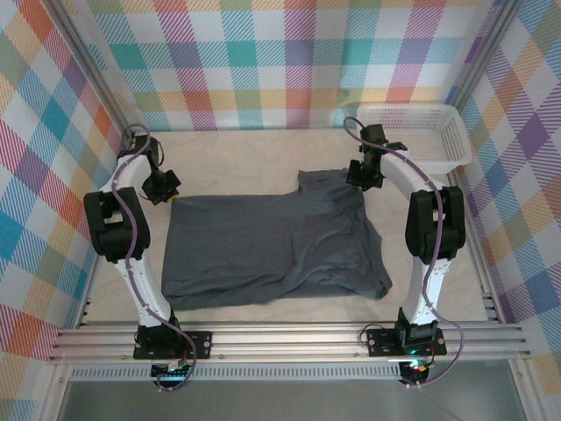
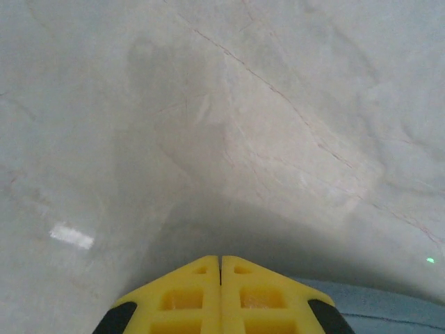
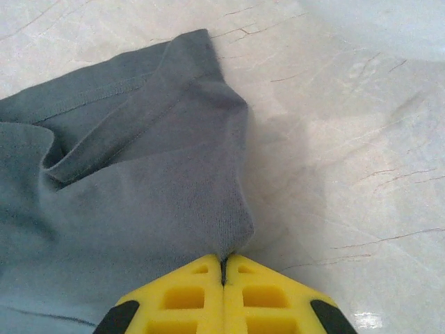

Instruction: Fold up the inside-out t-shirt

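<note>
Where right gripper (image 3: 222, 263) pinches, soft grey knit t-shirt (image 3: 139, 195) peaks.

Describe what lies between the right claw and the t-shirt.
Nothing: in the right wrist view the right claw is shut on a fold of the t-shirt, with no gap.

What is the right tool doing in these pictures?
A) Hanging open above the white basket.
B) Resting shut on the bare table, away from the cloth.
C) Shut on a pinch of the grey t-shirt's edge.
C: in the right wrist view the right tool is closed tight, with a fold of the t-shirt caught at its tip.
</note>
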`<action>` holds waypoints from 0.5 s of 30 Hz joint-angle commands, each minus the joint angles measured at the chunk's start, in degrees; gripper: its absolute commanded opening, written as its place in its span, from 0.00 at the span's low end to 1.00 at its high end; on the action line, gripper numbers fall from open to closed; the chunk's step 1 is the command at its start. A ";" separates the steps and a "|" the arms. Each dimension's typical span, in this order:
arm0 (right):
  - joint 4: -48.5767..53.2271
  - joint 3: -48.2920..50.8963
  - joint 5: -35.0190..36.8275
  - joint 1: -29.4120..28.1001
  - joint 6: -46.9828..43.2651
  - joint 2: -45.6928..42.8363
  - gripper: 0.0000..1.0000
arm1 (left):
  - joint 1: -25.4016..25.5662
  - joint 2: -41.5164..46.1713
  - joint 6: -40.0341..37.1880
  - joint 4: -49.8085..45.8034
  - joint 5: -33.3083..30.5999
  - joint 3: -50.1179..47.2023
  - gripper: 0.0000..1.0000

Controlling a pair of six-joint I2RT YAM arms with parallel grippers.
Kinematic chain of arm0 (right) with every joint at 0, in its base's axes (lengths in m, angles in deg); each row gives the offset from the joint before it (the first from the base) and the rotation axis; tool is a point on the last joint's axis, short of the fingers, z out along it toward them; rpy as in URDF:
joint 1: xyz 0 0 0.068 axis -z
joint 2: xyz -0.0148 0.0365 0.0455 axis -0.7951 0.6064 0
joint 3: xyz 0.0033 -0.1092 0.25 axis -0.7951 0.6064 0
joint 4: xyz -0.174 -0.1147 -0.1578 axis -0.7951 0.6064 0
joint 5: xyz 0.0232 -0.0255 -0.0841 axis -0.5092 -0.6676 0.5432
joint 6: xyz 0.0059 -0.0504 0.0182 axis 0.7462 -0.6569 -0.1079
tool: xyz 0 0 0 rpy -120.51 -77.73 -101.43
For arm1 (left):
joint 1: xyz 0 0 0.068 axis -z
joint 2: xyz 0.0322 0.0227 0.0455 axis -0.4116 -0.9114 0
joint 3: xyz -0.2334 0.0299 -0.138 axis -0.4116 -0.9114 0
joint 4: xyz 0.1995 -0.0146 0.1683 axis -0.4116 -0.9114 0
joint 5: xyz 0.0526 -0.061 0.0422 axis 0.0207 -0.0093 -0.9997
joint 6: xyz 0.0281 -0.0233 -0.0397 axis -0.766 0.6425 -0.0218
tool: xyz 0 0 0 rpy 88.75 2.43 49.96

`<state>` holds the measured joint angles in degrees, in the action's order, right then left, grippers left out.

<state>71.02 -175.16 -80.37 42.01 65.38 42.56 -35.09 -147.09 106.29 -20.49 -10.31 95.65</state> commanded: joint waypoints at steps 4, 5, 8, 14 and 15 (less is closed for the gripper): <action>-0.02 5.97 -1.60 -0.32 2.94 -9.37 0.00 | -2.68 11.23 7.47 -0.61 -1.85 -7.69 0.00; -1.27 9.37 -1.80 -0.33 4.20 -11.37 0.00 | -2.74 13.36 8.93 -0.54 -2.40 -10.37 0.00; -5.47 19.23 -1.47 -0.33 6.90 -15.73 0.00 | -2.73 19.23 10.96 2.29 -2.38 -19.36 0.00; -3.84 22.97 -0.57 -0.24 6.78 -17.34 0.00 | -2.73 17.77 7.66 1.08 -1.76 -20.79 0.00; -3.04 22.24 -0.37 -0.24 6.52 -18.29 0.00 | -2.68 17.97 7.57 1.05 -1.76 -20.65 0.00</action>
<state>67.98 -151.69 -81.60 41.68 71.15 26.21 -36.99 -128.66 114.62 -19.12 -11.47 74.08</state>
